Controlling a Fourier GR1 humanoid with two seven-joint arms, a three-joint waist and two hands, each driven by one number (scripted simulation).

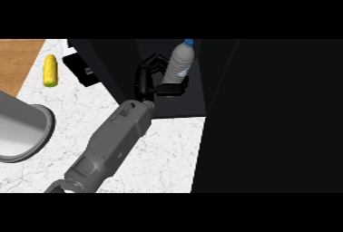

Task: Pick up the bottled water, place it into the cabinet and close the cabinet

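One grey forearm rises from the lower edge and slants up across the counter — white stone with thin grey veins, smooth and matte. From this steep angle I cannot tell which arm it is; going by where it enters, I take it for the left. Its boxy, panelled casing narrows to a black left hand, which is reaching into the dark mouth of the cabinet.

The bottled water is held tilted just inside that opening: a clear, ribbed plastic cylinder with a pale label band and a small blue cap. The hand's thumb reaches across the bottle's base while the curled fingers arch beside it on the left, so the hand is closed about the bottle's lower part.

The cabinet is flat, black and featureless; its door fills the right side of the view as one tall dark slab.

Left of the cabinet lies a corn cob — yellow, knobbly, tapered at both ends. Beyond it, a strip of warm brown wood. At the left edge sits a grey metal pot, round-rimmed and smooth-walled.
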